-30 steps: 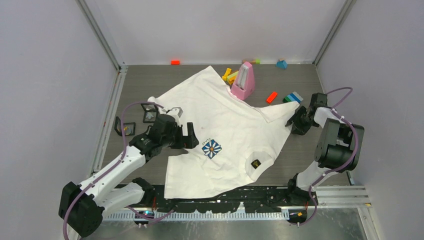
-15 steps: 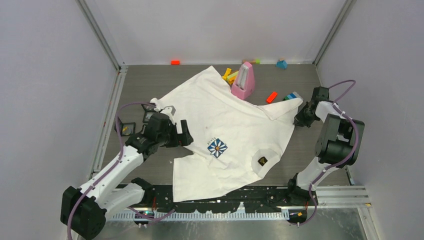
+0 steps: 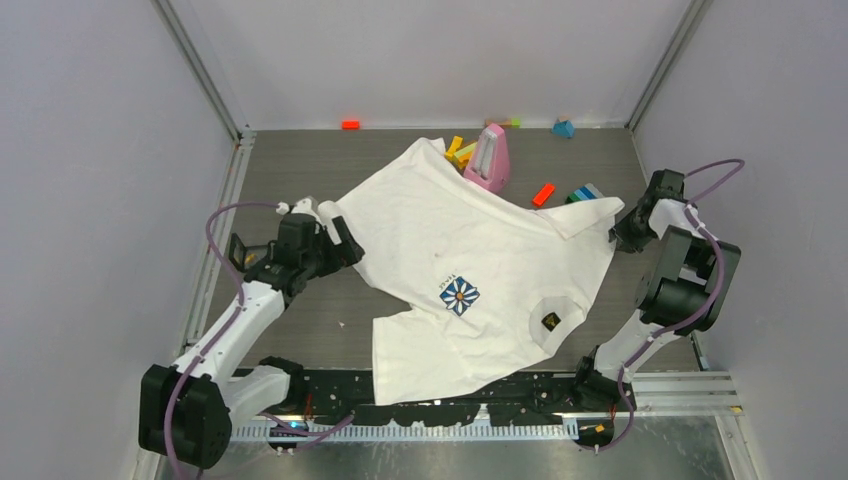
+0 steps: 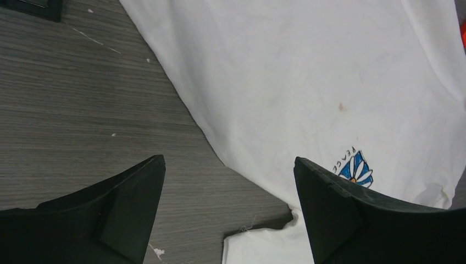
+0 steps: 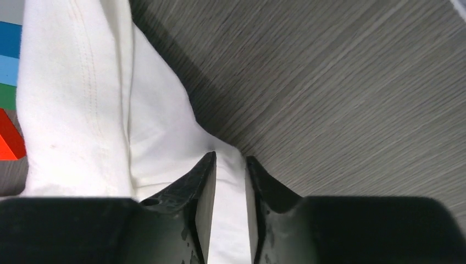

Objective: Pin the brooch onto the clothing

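Observation:
The clothing [image 3: 470, 240] is a white T-shirt lying crumpled across the grey table, with a blue-and-white daisy print [image 3: 459, 293] and a black neck label [image 3: 548, 321]. My right gripper [image 3: 618, 238] is at the shirt's right sleeve. In the right wrist view its jaws [image 5: 231, 158] are partly open around a fold of the clothing [image 5: 77, 110]. My left gripper [image 3: 338, 238] stands open at the shirt's left edge. In the left wrist view the gripper [image 4: 228, 160] has bare table between its fingers, with the clothing [image 4: 286, 71] and the daisy print [image 4: 355, 168] beyond. The brooch shows in no view.
A pink wedge-shaped object [image 3: 487, 160] stands at the back, touching the shirt's far edge. Coloured blocks lie around it: orange [image 3: 350, 124], yellow [image 3: 458, 150], red [image 3: 543, 194], blue-green [image 3: 585, 192]. Small black frames [image 3: 243, 250] lie at the left. Metal rails border the table.
The right gripper has closed on the sleeve and moved right and back, dragging the whole shirt rightward. The left gripper has drawn back to the left, off the shirt.

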Tool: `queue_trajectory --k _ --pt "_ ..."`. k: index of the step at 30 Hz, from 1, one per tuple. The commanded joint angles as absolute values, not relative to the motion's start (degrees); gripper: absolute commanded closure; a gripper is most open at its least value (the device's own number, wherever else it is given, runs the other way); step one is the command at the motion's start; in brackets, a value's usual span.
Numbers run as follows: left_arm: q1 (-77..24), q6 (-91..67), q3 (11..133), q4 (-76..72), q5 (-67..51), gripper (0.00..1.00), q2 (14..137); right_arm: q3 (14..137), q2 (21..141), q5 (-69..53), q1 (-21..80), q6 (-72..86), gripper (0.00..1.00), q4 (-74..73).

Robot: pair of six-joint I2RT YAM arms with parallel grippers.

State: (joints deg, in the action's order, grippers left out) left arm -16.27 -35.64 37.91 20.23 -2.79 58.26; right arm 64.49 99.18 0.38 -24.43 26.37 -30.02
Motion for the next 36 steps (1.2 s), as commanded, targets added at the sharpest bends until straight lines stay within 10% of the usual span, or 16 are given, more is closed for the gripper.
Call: queue_trajectory --k 1,6,17,36 --pt "-13.45 -37.89 36.93 10.47 2.25 0.13 61.03 66.59 96.62 1.36 -24.96 26.03 0.53 -30.27" --pt "-13.1 -37.4 38.47 8.5 4.27 0.2 65.53 64.82 88.79 2.95 -23.72 25.88 0.34 -32.05" --pt "-13.18 -35.88 40.82 2.85 -5.92 0.35 72.02 57.73 71.37 1.64 0.04 30.67 0.31 -28.91" --pt "-13.18 -34.68 35.33 6.14 -7.48 0.23 67.02 53.79 89.3 1.14 60.13 41.48 0.43 -5.43"
